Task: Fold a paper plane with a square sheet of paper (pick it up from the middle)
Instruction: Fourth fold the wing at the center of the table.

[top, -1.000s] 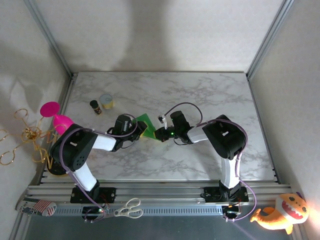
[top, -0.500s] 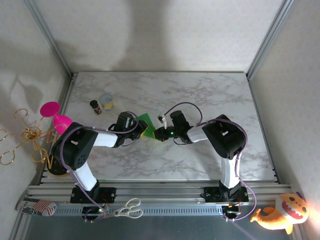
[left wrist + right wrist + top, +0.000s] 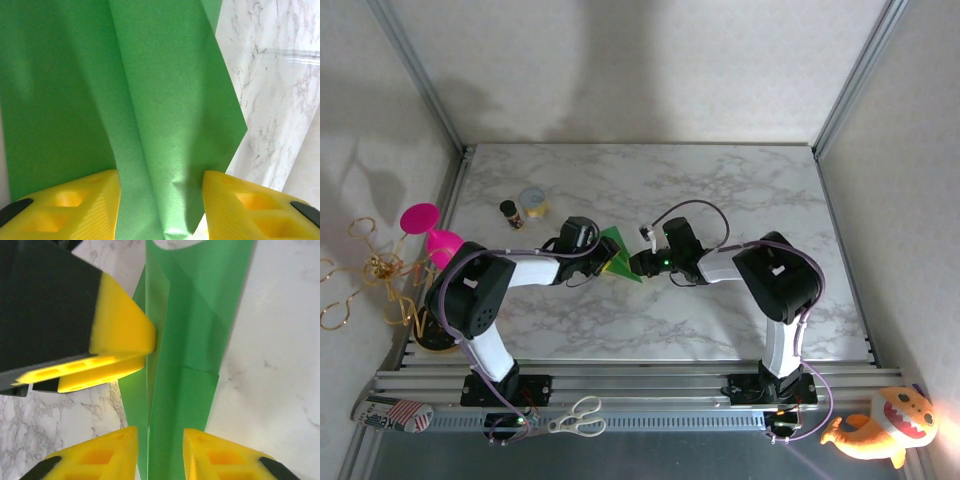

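The bright-green paper (image 3: 620,252) is folded into a narrow pointed shape with long creases and lies mid-table between both arms. My left gripper (image 3: 599,256) reaches it from the left. In the left wrist view its yellow fingers (image 3: 85,200) stand apart with a raised fold of the paper (image 3: 165,100) between them, so the left gripper (image 3: 160,202) is open. My right gripper (image 3: 639,264) comes from the right. In the right wrist view the right gripper (image 3: 160,452) is open and straddles the paper (image 3: 195,330). The left arm's yellow finger (image 3: 122,335) touches the paper's left edge there.
A small dark bottle (image 3: 509,213) and a round tin (image 3: 532,202) stand at the back left. Pink cups (image 3: 432,232) and gold wire (image 3: 370,270) sit past the table's left edge. Scissors (image 3: 578,415) and a plush toy (image 3: 880,428) lie near the front rail.
The right gripper's jaws have parted from a shut grip on the paper. The left gripper has widened a little.
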{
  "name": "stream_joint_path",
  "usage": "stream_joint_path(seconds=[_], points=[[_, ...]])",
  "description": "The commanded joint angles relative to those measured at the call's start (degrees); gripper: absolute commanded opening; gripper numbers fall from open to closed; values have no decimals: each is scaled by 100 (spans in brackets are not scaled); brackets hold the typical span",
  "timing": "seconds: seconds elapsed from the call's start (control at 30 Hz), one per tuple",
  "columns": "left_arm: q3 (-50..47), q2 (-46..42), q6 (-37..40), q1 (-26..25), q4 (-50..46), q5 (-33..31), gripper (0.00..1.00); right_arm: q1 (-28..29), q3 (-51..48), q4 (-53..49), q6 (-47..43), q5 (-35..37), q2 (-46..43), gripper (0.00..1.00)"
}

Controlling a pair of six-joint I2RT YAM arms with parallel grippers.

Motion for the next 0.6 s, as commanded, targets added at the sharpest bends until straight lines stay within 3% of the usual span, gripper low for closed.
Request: stream_joint_path(seconds=[0.0, 0.23, 0.57], points=[[14, 456, 192, -98, -920, -522, 47, -25, -106, -243, -213, 357, -315, 33], [171, 618, 93, -133, -1351, -658, 48, 196, -18, -530, -524, 729, -313, 37], [251, 748, 93, -160, -1583, -695, 51, 405, 274, -737, -800, 1006, -44, 34]])
